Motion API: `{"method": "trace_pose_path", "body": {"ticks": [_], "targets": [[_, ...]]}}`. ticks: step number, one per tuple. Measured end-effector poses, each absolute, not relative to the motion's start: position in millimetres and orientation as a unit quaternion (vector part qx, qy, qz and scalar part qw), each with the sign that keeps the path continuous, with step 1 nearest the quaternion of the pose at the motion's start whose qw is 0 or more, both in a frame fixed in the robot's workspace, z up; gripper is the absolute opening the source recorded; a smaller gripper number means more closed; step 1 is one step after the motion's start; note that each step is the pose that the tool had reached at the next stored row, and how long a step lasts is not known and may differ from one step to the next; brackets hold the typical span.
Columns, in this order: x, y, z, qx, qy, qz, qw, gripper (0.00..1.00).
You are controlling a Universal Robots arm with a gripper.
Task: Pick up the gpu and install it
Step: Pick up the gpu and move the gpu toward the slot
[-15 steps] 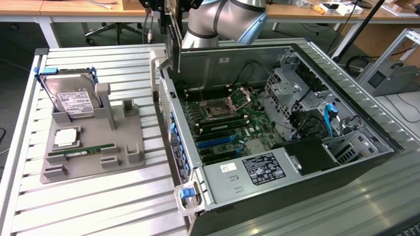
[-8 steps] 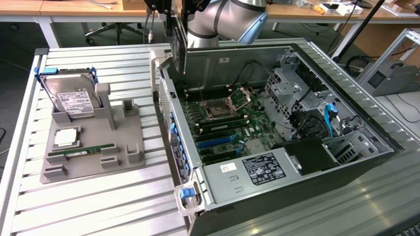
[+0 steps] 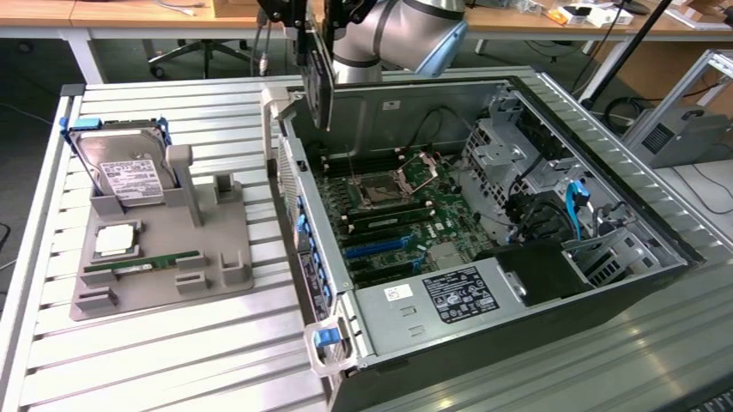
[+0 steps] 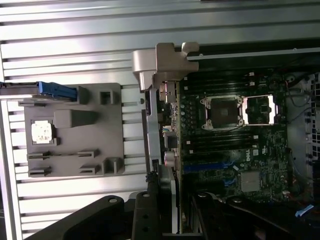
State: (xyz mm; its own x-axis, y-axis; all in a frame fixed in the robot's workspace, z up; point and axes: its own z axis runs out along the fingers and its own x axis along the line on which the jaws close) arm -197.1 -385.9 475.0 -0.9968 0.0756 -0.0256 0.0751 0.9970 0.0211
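Observation:
The gpu (image 3: 318,81) is a thin dark card hanging upright and edge-on above the rear wall of the open computer case (image 3: 641,232). My gripper (image 3: 304,15) holds its top end and is shut on it, just under the grey arm. In the wrist view my gripper (image 4: 175,220) has a black finger on each side of the gpu (image 4: 173,205), whose silvery edge runs between them. Beyond it lies the motherboard (image 4: 235,145) with its blue card slots (image 4: 202,167).
A grey holder tray (image 3: 160,287) on the slatted table, at the exterior view's left, carries a hard drive (image 3: 126,167), a square chip (image 3: 116,241) and a green memory stick (image 3: 143,263). Drive cages and cables crowd the case's right end.

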Motion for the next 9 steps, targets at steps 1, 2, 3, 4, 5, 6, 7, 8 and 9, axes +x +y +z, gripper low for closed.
{"method": "trace_pose_path", "body": {"ticks": [1, 2, 3, 4, 5, 6, 7, 8, 9], "targets": [[-196.4, -385.9, 474.8, 0.038, 0.999, 0.01, 0.013, 0.3], [-195.8, -385.9, 474.5, 0.038, 0.999, 0.01, 0.013, 0.3], [-195.1, -385.9, 474.3, 0.038, 0.999, 0.01, 0.013, 0.3], [-194.4, -385.9, 474.0, 0.038, 0.999, 0.01, 0.013, 0.3], [-193.7, -385.9, 473.7, 0.038, 0.999, 0.01, 0.013, 0.3], [-193.0, -385.9, 473.4, 0.038, 0.999, 0.01, 0.013, 0.3], [-192.3, -385.9, 473.1, 0.038, 0.999, 0.01, 0.013, 0.3], [-191.5, -385.9, 472.8, 0.038, 0.999, 0.01, 0.013, 0.3], [-190.8, -385.9, 472.4, 0.038, 0.999, 0.01, 0.013, 0.3]]}}
